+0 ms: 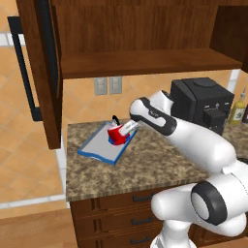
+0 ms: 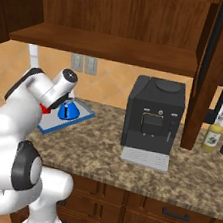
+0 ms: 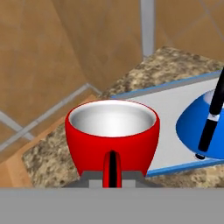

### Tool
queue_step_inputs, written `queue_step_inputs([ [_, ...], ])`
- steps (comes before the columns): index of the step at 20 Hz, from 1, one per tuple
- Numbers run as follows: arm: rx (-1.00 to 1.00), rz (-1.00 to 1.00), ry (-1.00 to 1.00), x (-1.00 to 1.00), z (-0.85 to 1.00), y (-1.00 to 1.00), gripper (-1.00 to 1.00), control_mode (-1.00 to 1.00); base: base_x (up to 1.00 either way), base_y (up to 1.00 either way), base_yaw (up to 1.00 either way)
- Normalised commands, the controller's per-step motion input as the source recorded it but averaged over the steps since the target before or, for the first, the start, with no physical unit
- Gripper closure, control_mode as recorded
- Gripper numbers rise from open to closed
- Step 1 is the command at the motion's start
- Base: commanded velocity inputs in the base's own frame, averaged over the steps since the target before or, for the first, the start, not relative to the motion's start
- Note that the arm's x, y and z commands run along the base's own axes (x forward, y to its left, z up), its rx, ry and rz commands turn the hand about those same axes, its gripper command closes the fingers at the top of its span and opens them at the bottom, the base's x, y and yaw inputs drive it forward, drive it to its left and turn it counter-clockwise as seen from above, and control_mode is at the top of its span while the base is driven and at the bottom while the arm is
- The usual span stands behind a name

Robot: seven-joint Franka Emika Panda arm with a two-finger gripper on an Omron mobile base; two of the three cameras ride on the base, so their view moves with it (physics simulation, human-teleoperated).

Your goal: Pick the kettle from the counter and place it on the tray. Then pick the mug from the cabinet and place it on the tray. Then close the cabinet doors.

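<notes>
My gripper [image 1: 124, 129] is shut on the handle of the red mug [image 1: 115, 133], holding it tilted just over the blue-rimmed grey tray [image 1: 98, 146]. In the hand view the mug [image 3: 111, 139] shows its white inside, with its handle between my fingers, over the tray's [image 3: 175, 103] edge. The blue kettle [image 3: 202, 127] with its black handle stands on the tray right beside the mug. From the right the kettle [image 2: 68, 111] shows on the tray [image 2: 84, 112], and the mug [image 2: 45, 108] peeks out behind my arm. Both cabinet doors [image 1: 44, 72] [image 2: 213, 73] stand open.
A large black coffee machine [image 1: 201, 101] [image 2: 153, 118] stands on the granite counter [image 1: 140, 167] to the right of the tray. Bottles [image 2: 212, 136] stand further right. The open cabinet's wooden shelf [image 1: 145, 63] hangs above my arm. Two wall outlets [image 1: 107, 85] are behind the tray.
</notes>
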Motion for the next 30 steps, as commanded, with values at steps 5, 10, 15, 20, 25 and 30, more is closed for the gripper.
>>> queue_step_inputs([
  [5, 0.09, 0.0, -0.11, 0.25, -0.25, 0.07, 1.0, -1.0, 0.0, 0.0, 0.0],
  [10, 0.06, 0.0, -0.09, 0.26, -0.38, 0.03, 1.0, -1.0, 0.0, 0.0, 0.0],
  [15, 0.01, 0.0, 0.0, 0.29, -0.6, 0.11, 1.0, -1.0, 0.0, 0.0, 0.0],
  [20, 0.1, 0.0, 0.0, 0.29, -0.27, 0.0, 1.0, -1.0, 0.0, 0.0, 0.0],
  [25, 0.09, 0.0, -0.03, 0.27, -0.25, 0.01, 1.0, -1.0, 0.0, 0.0, 0.0],
  [30, 0.01, 0.0, -0.09, 0.2, -0.29, 0.08, 1.0, -1.0, 0.0, 0.0, 0.0],
])
